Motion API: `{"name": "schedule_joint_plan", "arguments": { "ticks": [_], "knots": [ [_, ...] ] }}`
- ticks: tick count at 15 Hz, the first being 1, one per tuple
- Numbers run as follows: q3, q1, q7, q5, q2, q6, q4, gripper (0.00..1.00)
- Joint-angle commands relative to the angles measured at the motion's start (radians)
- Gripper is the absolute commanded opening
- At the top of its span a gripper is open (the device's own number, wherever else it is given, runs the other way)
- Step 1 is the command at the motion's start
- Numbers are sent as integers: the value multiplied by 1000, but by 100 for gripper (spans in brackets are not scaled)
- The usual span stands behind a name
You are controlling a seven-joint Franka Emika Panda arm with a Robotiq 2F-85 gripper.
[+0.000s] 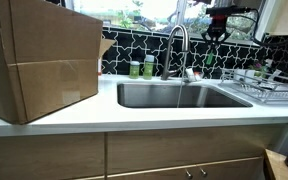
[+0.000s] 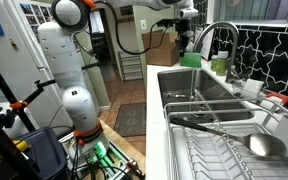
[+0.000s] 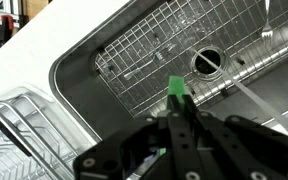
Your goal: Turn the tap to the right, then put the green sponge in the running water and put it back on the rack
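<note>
Stainless-steel sink basin [image 3: 84, 85] below, we see the black gripper [image 3: 176, 104] clamped on the small bright green sponge [image 3: 176, 88], whose long axis runs across the fingers. The tall brushed-steel gooseneck tap [image 1: 177, 40] stands near, off to one side.

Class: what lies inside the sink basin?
A wire grid covers its floor, with the round drain showing through. The gripper, shut on the green sponge, hides the nearer part.
</note>
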Motion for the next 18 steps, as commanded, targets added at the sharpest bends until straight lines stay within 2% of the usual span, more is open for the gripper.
{"name": "schedule_joint_plan", "arguments": {
  "ticks": [1, 7, 11, 18],
  "knots": [
    [63, 47, -8, -65, 26, -23, -7, 2],
    [148, 133, -45, -184, 96, -87, -18, 2],
    [158, 162, -135, -310, 149, -131, -11, 2],
    [163, 189, -370, -542, 208, -77, -16, 2]
  ]
}}
